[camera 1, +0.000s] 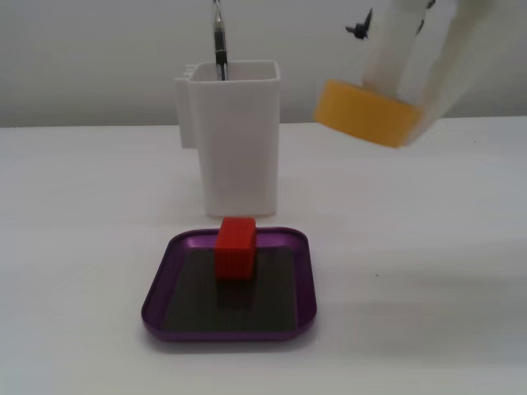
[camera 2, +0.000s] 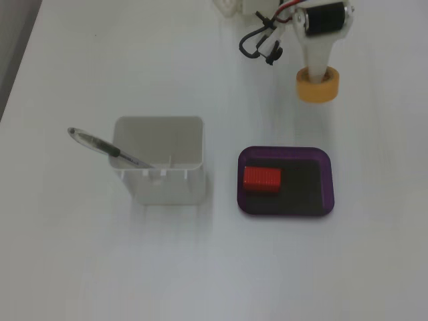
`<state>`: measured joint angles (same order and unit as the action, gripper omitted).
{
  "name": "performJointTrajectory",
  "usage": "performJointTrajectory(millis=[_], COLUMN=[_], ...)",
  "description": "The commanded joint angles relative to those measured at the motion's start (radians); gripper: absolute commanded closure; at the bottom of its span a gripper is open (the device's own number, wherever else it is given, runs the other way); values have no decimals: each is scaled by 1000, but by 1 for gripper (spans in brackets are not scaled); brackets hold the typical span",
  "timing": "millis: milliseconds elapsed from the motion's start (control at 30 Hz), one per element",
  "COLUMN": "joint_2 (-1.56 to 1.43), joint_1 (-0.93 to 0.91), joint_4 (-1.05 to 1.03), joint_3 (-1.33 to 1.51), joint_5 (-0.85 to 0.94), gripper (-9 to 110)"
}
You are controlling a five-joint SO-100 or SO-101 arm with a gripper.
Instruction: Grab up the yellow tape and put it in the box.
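Note:
The yellow tape (camera 1: 362,111) is a yellow-orange roll, tilted and held off the table at the upper right of a fixed view. My white gripper (camera 1: 403,92) is shut on it, with one finger through the hollow core and one outside the wall. From above, the tape (camera 2: 319,93) and gripper (camera 2: 317,73) are behind the box, slightly to its right. The box (camera 1: 156,288) is a shallow purple tray with a dark floor. It also shows from above (camera 2: 287,151). A red cube (camera 1: 235,247) sits in it.
A tall white plastic container (camera 1: 239,148) stands just behind the tray and holds a pen (camera 1: 219,41). From above, the container (camera 2: 160,187) is left of the tray and the red cube (camera 2: 262,179) lies in the tray's left half. Black cables (camera 2: 257,43) hang by the arm.

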<state>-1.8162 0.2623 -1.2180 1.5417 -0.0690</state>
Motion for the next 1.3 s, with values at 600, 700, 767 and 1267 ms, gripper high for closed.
performJointTrajectory(millis=[600, 700, 767, 1267], joint_2=[646, 696, 723, 752], joint_1=[-89, -114, -118, -104], joint_4=[41, 49, 49, 51], joint_3=[-580, -584, -584, -583], joint_5=[-152, -150, -150, -153], gripper=[102, 102, 102, 102])
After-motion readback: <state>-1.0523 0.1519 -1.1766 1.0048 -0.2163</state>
